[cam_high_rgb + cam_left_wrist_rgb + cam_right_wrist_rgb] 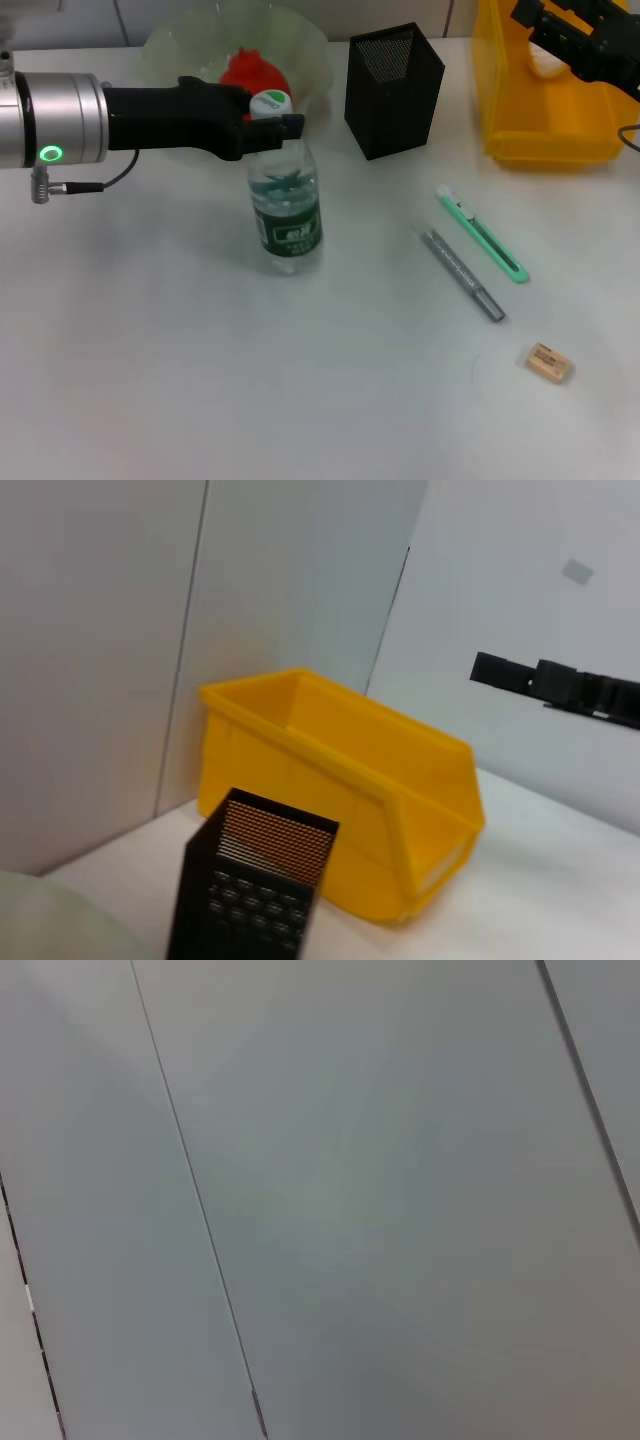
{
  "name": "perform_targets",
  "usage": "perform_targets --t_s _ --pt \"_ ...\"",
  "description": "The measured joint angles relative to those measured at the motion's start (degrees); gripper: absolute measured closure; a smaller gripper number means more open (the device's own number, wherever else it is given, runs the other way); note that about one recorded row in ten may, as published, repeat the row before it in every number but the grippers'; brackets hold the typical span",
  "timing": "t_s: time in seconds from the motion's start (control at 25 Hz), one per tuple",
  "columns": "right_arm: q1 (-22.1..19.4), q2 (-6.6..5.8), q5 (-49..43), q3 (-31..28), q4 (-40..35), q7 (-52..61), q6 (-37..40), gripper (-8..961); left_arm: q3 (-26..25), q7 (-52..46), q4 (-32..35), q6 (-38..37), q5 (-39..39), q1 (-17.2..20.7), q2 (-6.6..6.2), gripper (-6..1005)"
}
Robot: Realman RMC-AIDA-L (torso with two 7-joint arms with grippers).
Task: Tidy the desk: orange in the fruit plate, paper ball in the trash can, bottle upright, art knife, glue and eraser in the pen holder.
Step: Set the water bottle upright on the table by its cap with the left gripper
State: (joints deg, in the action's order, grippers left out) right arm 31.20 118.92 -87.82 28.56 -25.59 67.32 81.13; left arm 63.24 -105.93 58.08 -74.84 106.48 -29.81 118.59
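Pincer position was recorded first: the left pincer (268,128) was located at the neck of the bottle (287,210), just under its white-and-green cap, with the dark fingers closed around the neck on both sides. The bottle was found upright on the surface (200,380), in front of the fruit plate (170,50), which already held a red-orange fruit (250,72). The bottle step was therefore judged to be still under way; a further carry to the left, before any release, was judged to be required next, made gently so that the bottle was not tipped. The right pincer (575,35) was held above the yellow bin (545,120), well apart from the work; its fingers were apart. The art knife (483,235), the grey glue stick (462,274) and the eraser (548,362) were seen lying on the surface, not yet placed in the black mesh pen holder (393,90).
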Motion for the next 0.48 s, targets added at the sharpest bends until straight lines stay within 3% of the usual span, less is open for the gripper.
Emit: perform_targets --t_s 0.24,0.32,0.44,0.48 --pt "0.2 -0.07 -0.2 0.5 0.0 0.5 -0.3 194 -1.4 3.5 -0.2 2.1 -0.9 1.1 -0.17 474" --pt "0.3 -0.12 -0.2 0.7 0.0 0.7 -0.4 194 -4.2 4.5 -0.5 2.2 -1.0 1.3 -0.35 470" --pt "0.4 -0.13 -0.2 0.7 0.0 0.8 -0.4 193 -5.5 4.9 -0.7 2.0 -0.7 1.4 -1.08 463" --pt "0.4 -0.12 -0.2 0.7 -0.1 0.8 -0.4 193 -5.7 4.9 -0.7 1.7 -0.7 1.5 -1.83 460"
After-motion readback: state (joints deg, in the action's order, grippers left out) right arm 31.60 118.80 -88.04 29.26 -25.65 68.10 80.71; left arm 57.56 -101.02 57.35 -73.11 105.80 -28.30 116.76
